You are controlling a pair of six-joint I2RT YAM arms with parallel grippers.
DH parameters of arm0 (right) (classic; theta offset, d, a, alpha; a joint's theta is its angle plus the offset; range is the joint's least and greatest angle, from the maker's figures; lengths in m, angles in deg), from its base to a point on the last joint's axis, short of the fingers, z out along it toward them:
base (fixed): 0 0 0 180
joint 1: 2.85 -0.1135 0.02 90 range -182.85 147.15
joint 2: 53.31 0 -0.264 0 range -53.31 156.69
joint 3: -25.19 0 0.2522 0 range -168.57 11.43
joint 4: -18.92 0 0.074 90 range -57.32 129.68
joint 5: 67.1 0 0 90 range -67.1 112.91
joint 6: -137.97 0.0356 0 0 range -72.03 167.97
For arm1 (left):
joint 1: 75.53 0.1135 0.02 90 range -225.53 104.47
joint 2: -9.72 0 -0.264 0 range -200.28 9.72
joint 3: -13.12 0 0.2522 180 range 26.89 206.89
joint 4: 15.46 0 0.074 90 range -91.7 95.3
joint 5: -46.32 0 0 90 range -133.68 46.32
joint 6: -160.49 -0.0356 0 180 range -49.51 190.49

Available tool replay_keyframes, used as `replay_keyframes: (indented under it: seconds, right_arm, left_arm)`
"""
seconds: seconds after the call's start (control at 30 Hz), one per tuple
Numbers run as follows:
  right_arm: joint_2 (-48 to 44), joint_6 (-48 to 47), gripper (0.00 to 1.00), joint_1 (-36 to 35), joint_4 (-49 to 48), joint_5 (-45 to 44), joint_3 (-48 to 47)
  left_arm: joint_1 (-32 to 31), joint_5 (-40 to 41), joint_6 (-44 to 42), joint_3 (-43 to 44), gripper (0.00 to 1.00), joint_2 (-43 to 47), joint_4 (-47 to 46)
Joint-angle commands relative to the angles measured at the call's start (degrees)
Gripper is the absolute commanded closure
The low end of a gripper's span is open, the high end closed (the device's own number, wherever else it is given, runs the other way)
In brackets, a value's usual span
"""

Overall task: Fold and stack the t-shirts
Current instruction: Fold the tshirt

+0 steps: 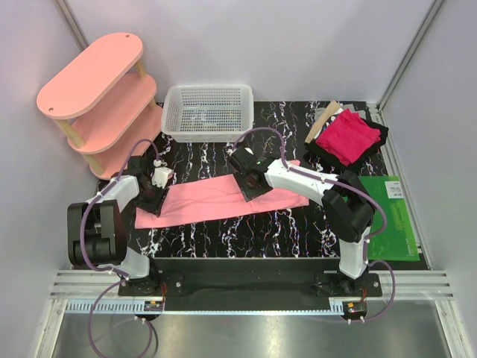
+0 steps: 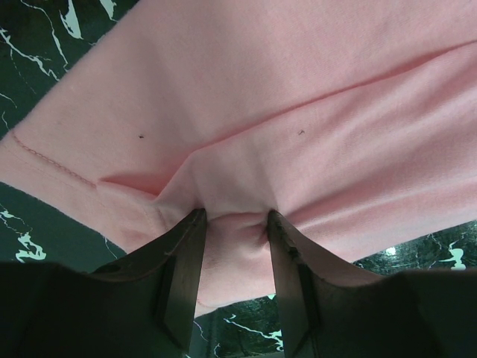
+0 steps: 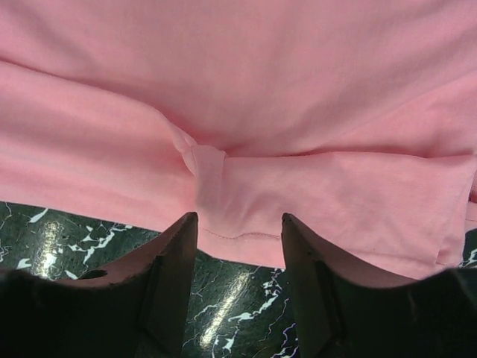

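— Cloth is pinched in your left gripper (image 2: 235, 216): the soft salmon-pink t-shirt (image 1: 216, 198), lying in a long band on the black marbled table (image 1: 223, 239). Likely anchoring that end.
— And the right gripper (image 3: 238, 220)?
— Spread apart at the hem, holding nothing.

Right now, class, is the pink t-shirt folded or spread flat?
Folded lengthwise: the pink t-shirt lies as a narrow strip, layers overlapping in both wrist views.

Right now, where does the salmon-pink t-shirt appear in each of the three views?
Top external: the salmon-pink t-shirt lies as a long band across the table's middle.
Left wrist: it fills most of the frame.
Right wrist: it fills the upper two thirds, hem lowest.
Shared landmark: the black marbled tabletop bordering the cloth.
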Motion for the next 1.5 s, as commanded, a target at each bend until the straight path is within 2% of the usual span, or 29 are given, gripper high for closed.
replay_keyframes:
  seconds: [0.0, 0.5, 0.8, 1.13, 1.47]
  right_arm:
    - [0.3, 0.5, 0.45, -0.2, -1.3, 1.0, 0.0]
    - [1.7, 1.8, 0.47, -2.6, -2.3, 3.0, 2.7]
    - [2.5, 2.4, 0.74, -2.7, -2.6, 2.1, 2.6]
    - [-0.5, -1.0, 0.75, -2.5, 1.6, -4.0, -2.1]
    - [3.4, -3.5, 0.79, 1.2, 1.6, -4.7, -6.3]
  left_arm:
    - [0.6, 1.4, -0.4, -0.6, 0.56, -1.7, -0.9]
    - [0.6, 0.9, 0.1, 0.5, 0.56, -2.4, -0.6]
    - [0.6, 1.3, -0.4, 0.3, 0.56, -2.6, -0.7]
    - [0.6, 2.0, -0.8, -0.8, 0.56, -2.8, -1.4]
    - [0.7, 3.2, -1.6, -1.8, 0.56, -2.7, -1.8]
